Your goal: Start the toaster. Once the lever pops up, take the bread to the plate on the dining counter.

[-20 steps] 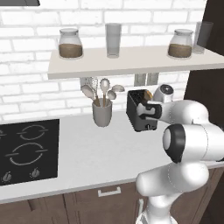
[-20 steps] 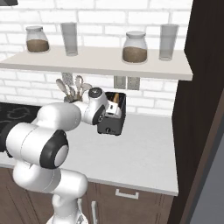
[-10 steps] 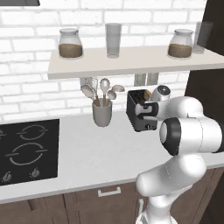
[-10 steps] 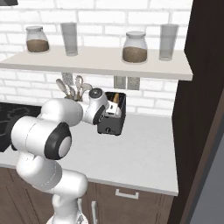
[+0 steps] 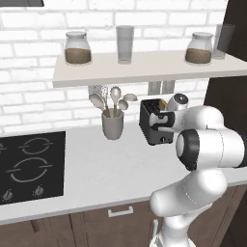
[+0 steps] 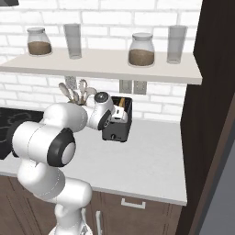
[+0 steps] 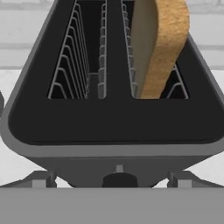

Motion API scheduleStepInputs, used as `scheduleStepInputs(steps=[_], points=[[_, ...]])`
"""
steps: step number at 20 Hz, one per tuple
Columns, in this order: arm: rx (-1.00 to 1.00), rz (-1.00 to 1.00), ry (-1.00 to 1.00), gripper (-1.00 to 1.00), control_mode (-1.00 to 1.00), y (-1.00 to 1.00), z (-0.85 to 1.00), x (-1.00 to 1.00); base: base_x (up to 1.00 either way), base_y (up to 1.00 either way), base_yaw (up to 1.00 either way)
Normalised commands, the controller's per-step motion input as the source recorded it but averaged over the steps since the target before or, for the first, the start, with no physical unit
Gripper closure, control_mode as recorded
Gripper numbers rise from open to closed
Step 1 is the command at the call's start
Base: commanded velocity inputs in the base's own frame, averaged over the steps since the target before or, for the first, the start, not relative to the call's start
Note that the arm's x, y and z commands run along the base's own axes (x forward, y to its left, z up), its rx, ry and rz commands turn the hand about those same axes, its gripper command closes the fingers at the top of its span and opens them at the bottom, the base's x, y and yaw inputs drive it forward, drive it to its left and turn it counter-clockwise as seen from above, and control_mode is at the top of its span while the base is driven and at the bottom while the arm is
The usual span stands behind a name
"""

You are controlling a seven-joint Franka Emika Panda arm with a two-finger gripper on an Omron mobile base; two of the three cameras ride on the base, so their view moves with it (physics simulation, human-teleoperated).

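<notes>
The dark grey toaster [image 5: 153,126] stands on the white worktop under the shelf, right of the utensil cup. The tan bread [image 7: 159,48] stands upright in its right slot, its top above the rim, also seen as bread [image 6: 121,102]. My gripper [image 5: 163,120] is pressed against the toaster's [image 6: 117,124] front end. In the hand view I look down over the toaster's [image 7: 109,122] black top. My gripper [image 7: 111,179] is open, and a small dark lever knob [image 7: 119,179] sits between its fingertips [image 7: 42,178]. The plate and dining counter are out of view.
A grey utensil cup [image 5: 113,126] with spoons stands left of the toaster, and a black hob [image 5: 29,166] lies at far left. A shelf [image 5: 144,70] with jars and glasses hangs close above. A dark cabinet wall [image 6: 211,114] bounds the worktop on the right.
The hand stays at the toaster's front end, edging slightly while the elbow shifts a little. The bread stands as high as before.
</notes>
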Motion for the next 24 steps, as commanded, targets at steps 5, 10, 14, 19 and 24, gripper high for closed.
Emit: scheduleStepInputs(steps=[5,10,14,19,24], points=[[0.0,0.0,0.0,-1.0,-1.0,-0.04,-0.12,-0.03,0.0,0.0,0.0],[0.0,0.0,0.0,-1.0,-1.0,-0.04,-0.1,0.01,0.0,0.0,0.0],[0.0,0.0,0.0,-1.0,-1.0,-0.01,0.0,0.08,0.0,0.0,0.0],[0.0,0.0,0.0,-1.0,-1.0,0.0,0.0,0.0,0.0,0.0,0.0],[0.0,0.0,0.0,1.0,-1.0,0.0,0.0,0.0,0.0,0.0,0.0]])
